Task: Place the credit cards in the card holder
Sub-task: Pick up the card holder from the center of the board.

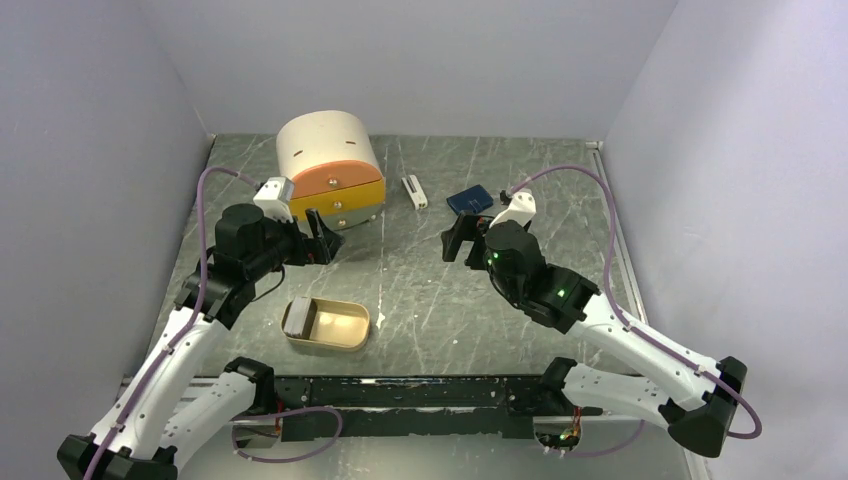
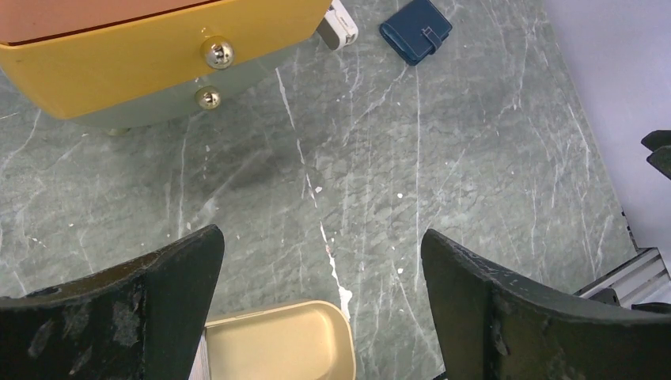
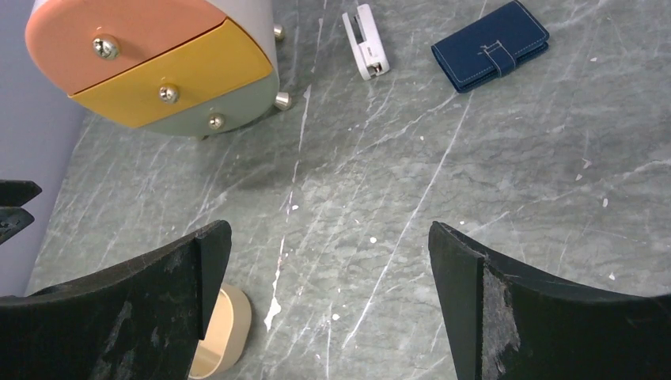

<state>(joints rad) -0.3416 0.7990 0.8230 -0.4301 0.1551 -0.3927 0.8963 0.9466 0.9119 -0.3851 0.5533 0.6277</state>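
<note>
Navy-blue folding card holder (image 1: pixel 469 199) lies closed, its small tab across the cover, in the upper right of the overhead frame on the grey-green marbled table (image 1: pixel 420 290). It is just right of a small white bar-shaped object (image 1: pixel 414 191). Pale grey-white credit cards (image 1: pixel 297 318) sit as a stack at the left end of a tan rounded-corner metal tin (image 1: pixel 340 328) in the lower left centre (only a sliver of them shows in the left wrist view). Left gripper (image 1: pixel 322 238) hovers above the table beside a rounded cream drawer unit (image 1: pixel 330 165) with orange and yellow fronts, its jaws spread wide and holding nothing. Right gripper (image 1: pixel 458 240) hangs just below the card holder in the frame, jaws equally wide and empty.
</note>
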